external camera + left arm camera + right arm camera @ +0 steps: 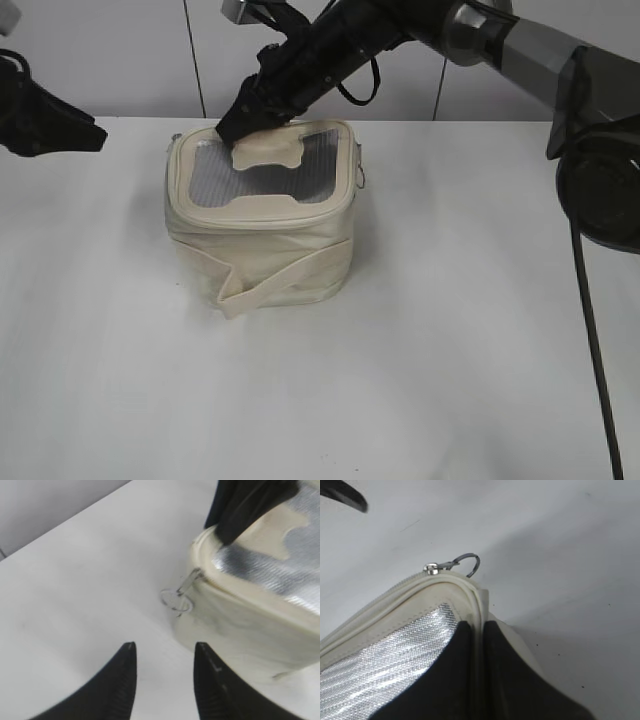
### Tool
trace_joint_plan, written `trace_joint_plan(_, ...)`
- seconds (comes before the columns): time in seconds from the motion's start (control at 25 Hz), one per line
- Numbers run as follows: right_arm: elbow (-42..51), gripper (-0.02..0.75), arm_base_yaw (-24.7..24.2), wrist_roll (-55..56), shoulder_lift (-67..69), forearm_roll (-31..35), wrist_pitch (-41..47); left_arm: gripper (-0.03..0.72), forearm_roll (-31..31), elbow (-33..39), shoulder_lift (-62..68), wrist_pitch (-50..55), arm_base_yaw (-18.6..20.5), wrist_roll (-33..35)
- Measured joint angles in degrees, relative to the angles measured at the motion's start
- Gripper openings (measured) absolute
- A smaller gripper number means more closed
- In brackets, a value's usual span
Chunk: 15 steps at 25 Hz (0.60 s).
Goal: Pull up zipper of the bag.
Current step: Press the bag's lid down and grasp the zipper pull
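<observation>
- Bag [262,235] sits mid-desk [420,380], zipper [395,587] rims its top panel.
- My right tool [477,630] pinches bag's rear rim, jaws nearly closed.
- My left tool [162,652] is open, empty, near ring pull [176,600].
- Risk: ring is thin, left tool may slip off it; bag may slide.
</observation>
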Motion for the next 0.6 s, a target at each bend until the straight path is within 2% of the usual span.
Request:
trace_joint_plan(0.16, 0.0, 0.052, 0.0, 0.0, 0.0, 0.0, 0.0, 0.340, 0.1, -0.2, 3.3, -7.2, -4.4, 8.7)
trace_joint_plan(0.32, 0.0, 0.052, 0.0, 0.0, 0.0, 0.0, 0.0, 0.356, -0.4, -0.2, 6.9, -12.6, -8.4, 11.1)
trace_joint_plan(0.6, 0.0, 0.050, 0.0, 0.1, 0.0, -0.2, 0.0, 0.359, -7.6, -0.4, 9.6, -14.7, -10.9, 17.2)
